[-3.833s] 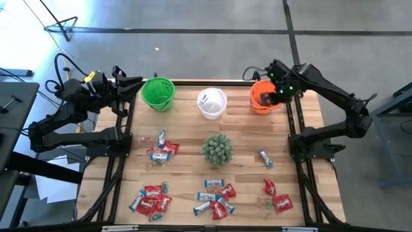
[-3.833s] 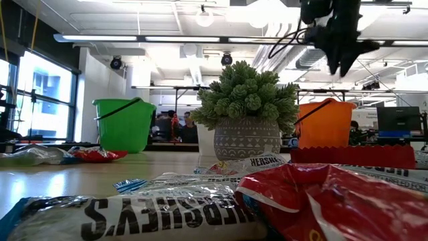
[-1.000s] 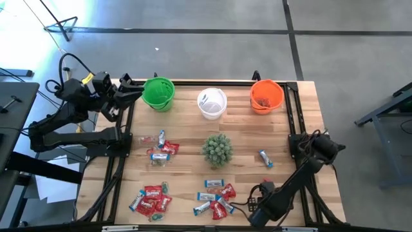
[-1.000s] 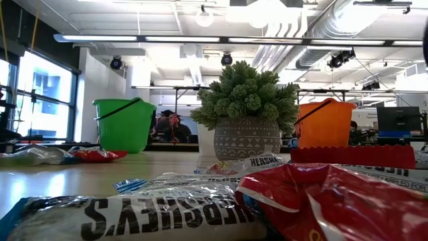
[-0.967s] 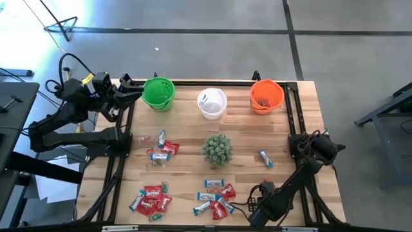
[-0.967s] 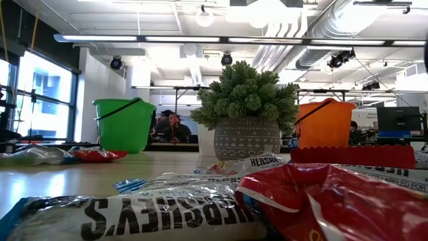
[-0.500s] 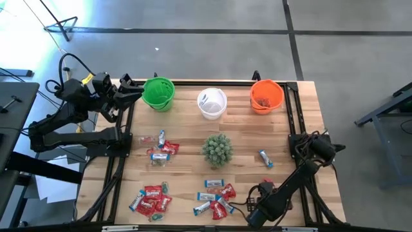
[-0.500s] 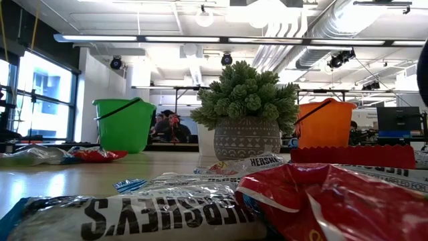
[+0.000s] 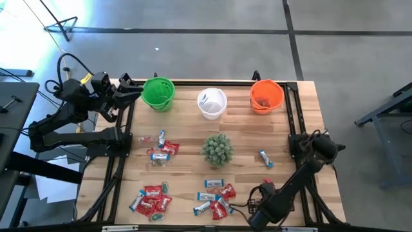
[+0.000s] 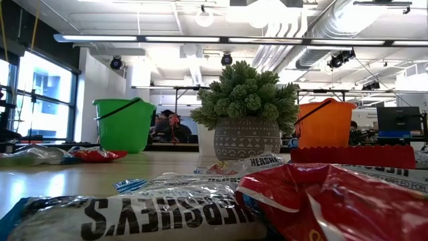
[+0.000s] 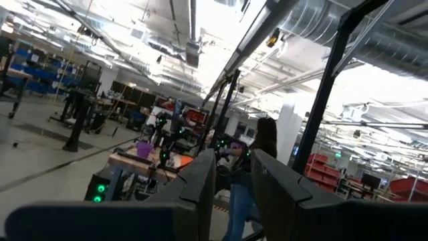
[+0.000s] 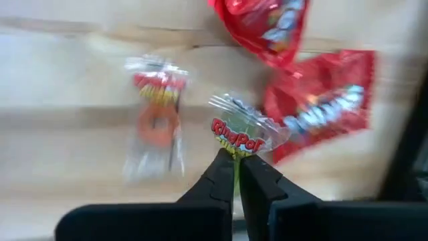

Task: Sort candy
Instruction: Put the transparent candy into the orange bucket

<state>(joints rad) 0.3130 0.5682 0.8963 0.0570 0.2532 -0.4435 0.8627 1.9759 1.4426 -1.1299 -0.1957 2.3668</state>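
Standing here, I see the right hand (image 12: 234,175) down at about five o'clock on the worktop (image 9: 187,174), its two fingers pinched together on the body of a clear-wrapped ring sweet (image 12: 246,133). It has the middle of that wrapper, but my worry is that the film slides out on the lift and the sweet drops back among the red wrapped sweets (image 12: 319,119) just beside it, or drags one along. A second clear ring sweet (image 12: 156,115) lies near enough to be nudged as well. The rest of the candy (image 9: 151,198) sits in loose clusters from six to eight o'clock, with one blue-and-white piece (image 9: 265,158) alone near four. The carry up to the orange cup (image 9: 266,96) at one o'clock is long, and a weak pinch could let go on the way. The left hand (image 11: 233,179) waits off the worktop at ten o'clock, fingers slightly parted and holding nothing.
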